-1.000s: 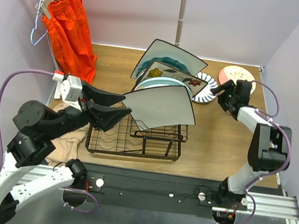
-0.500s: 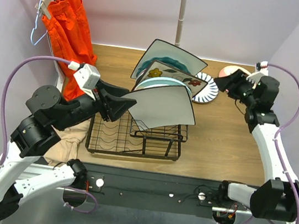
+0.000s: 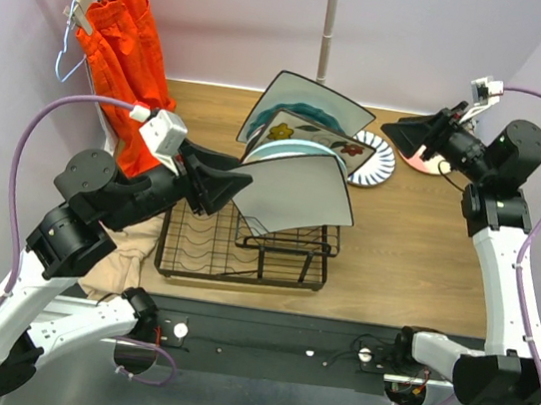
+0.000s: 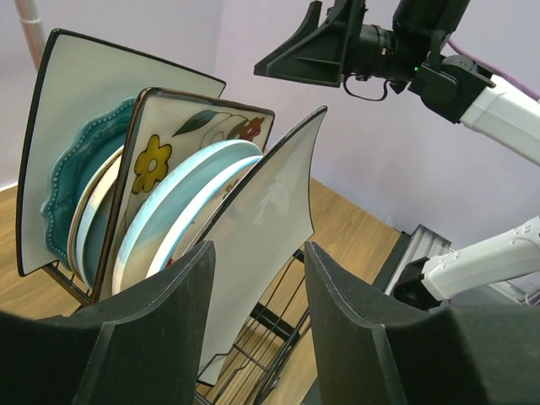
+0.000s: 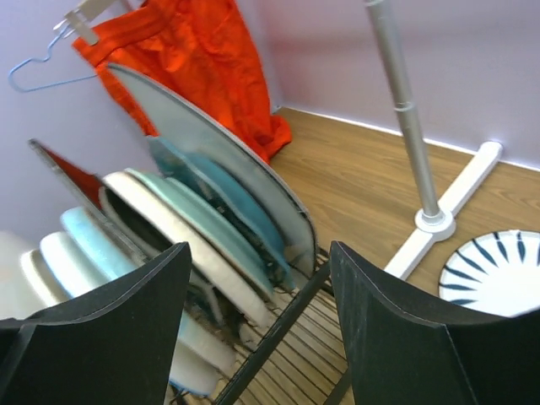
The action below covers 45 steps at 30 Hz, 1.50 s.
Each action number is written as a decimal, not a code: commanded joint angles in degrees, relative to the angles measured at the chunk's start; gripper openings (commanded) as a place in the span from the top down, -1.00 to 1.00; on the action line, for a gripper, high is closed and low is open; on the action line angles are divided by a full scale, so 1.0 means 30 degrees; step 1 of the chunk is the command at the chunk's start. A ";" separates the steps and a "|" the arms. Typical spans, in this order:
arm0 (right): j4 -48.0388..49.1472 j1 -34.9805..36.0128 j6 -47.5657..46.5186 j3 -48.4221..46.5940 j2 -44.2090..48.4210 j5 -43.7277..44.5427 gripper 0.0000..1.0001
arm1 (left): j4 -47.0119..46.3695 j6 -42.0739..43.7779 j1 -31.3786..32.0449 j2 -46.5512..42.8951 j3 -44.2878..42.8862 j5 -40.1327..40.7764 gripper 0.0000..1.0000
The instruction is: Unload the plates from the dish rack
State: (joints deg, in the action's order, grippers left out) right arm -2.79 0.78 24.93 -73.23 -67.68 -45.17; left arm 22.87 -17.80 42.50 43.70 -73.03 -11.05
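Left gripper (image 4: 257,246): apart, 9 o'clock edge of glossy white square plate (image 3: 296,201).
Right gripper (image 5: 259,249): apart, aloft (2 o'clock of black wire rack (image 3: 242,259)).

Crowded left of the dish rack (image 3: 194,247), open to its right

Left of the rack, an orange garment (image 3: 125,51) and a beige cloth (image 3: 127,258) crowd the surface (image 3: 415,253), and the left tool (image 3: 237,186) sits open-jawed at the front white square plate (image 3: 296,198). The other plates (image 3: 305,102) stand packed close behind it. Right of the rack the wood is bare. At the rack's far right lie a striped plate (image 3: 372,164) and a pink plate (image 3: 422,161), with the right tool (image 3: 401,135) raised above them.
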 commanded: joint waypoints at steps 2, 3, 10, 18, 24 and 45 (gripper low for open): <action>0.0108 0.0239 -0.0664 -0.1954 0.0998 -0.3483 -0.50 | -0.0827 -0.0394 0.0042 0.0080 -0.0205 0.0343 -0.11; 0.0138 0.0268 -0.0402 -0.2479 0.0910 -0.4736 -0.50 | -0.0944 -0.0423 0.0071 0.0081 -0.0206 0.0546 -0.11; 0.0080 0.2109 -0.1129 -0.2572 0.0704 -0.7354 -0.48 | -0.1325 -0.0891 0.0013 0.0665 -0.0381 0.2072 -0.11; 0.0109 0.3315 -0.2684 -0.2397 0.1934 -1.0018 -0.49 | -0.1648 -0.1946 -0.0923 0.1838 -0.1639 -0.0152 -0.11; 0.0108 0.3813 -0.4381 -0.0875 0.2549 -1.2041 -0.54 | -0.4865 -0.2736 -0.1745 0.0874 -0.0708 -0.4215 -0.21; -0.1765 0.6419 -0.7224 -0.1078 0.0060 -0.8941 -0.33 | -0.4461 -0.1858 -0.1833 0.1604 -0.0324 -0.3523 -0.15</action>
State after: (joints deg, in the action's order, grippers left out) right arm -4.84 17.96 7.29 -76.58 -67.13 -75.57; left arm 9.21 -24.43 37.45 48.36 -75.29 -22.72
